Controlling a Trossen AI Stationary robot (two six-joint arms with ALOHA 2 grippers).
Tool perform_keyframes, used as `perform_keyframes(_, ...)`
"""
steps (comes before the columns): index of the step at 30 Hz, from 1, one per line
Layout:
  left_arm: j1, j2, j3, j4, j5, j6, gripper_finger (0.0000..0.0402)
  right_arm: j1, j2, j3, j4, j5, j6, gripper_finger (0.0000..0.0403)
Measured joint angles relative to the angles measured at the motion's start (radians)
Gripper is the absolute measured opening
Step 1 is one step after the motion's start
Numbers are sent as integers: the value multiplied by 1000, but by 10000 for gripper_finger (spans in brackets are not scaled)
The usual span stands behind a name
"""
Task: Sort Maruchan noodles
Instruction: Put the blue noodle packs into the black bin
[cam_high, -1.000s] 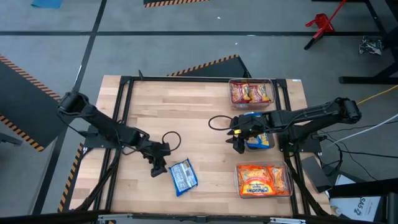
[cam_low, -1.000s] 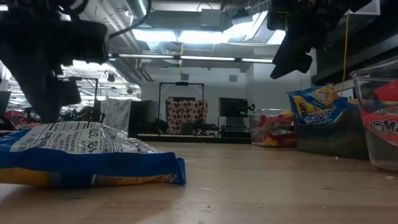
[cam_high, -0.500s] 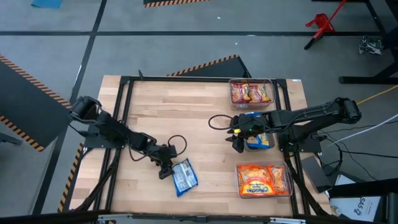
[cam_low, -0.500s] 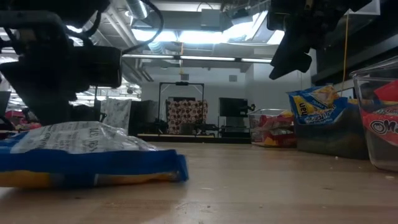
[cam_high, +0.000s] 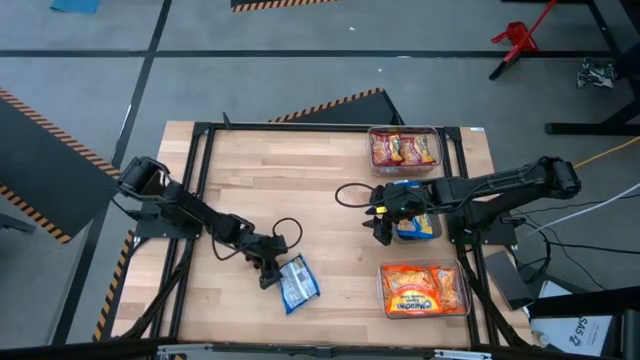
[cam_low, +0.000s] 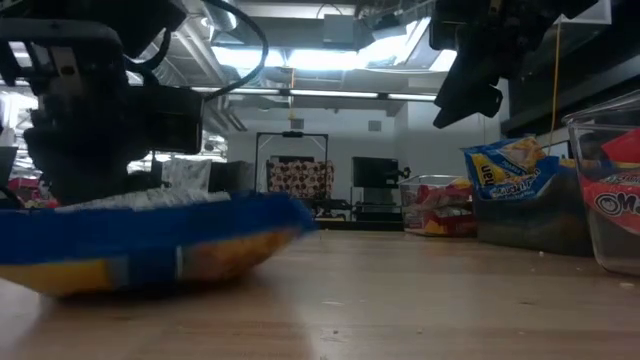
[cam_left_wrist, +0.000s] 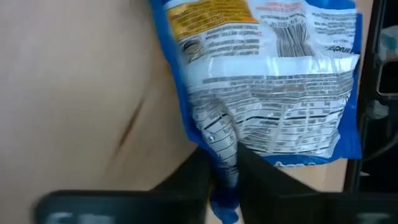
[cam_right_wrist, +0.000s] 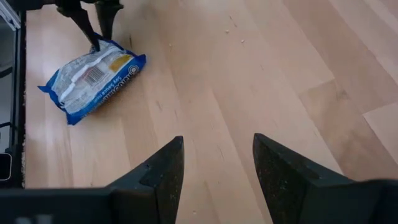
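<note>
A blue-and-yellow Maruchan noodles packet (cam_high: 296, 283) lies printed back up on the wooden table, near its front edge and left of the middle. My left gripper (cam_high: 270, 272) is down at the packet's left side and shut on it. Over the table's middle right, my right gripper (cam_high: 382, 230) hangs open above bare wood with nothing between its fingers. The right wrist view shows the packet (cam_right_wrist: 93, 73) far off, with the left arm's fingers (cam_right_wrist: 93, 28) at its edge. My left gripper pinches the packet's blue edge (cam_left_wrist: 219, 146) between its two fingers, close to a corner on the side toward the table's left. The fingers slant down at it from the left. In the low view the packet (cam_low: 150, 240) looks bowed, its belly on the table.
Three clear bins stand in a row along the table's right side: dark red packets in the far one (cam_high: 405, 150), blue ones in the middle one (cam_high: 418, 222), orange ones in the near one (cam_high: 425, 290). A black frame (cam_high: 200, 180) borders the tabletop. Bare wood lies between the packet and the bins.
My left gripper has come down and toward the right onto the packet's left edge and has shut on it. The packet has bowed in the low view, its ends rising, and it has shifted slightly on the table.
</note>
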Motion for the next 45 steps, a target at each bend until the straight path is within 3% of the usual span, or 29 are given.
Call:
perform_keyframes(3,19,0,0,5,29,-26,16,0,0,0,0,0,2,177)
perform_keyframes(12,95,-93,62,-39,4,-32,7,0,0,0,126,-18,36,177)
perform_keyframes(16,127,-177,137,-208,-99,102,7,-1,0,0,212,-94,80,177)
perform_keyframes(20,145,-241,233,-370,-175,285,7,0,0,0,252,-99,78,192)
perform_keyframes(26,152,-267,385,-526,-196,546,7,-1,22,-1,356,-97,-98,266)
perform_keyframes(30,154,-265,484,-638,-199,694,7,-2,73,0,520,-98,-211,316)
perform_keyframes(35,176,-265,542,-679,-219,786,7,-37,153,0,625,-166,-211,346)
perform_keyframes(45,185,-266,563,-680,-222,860,7,-124,214,0,694,-255,-204,340)
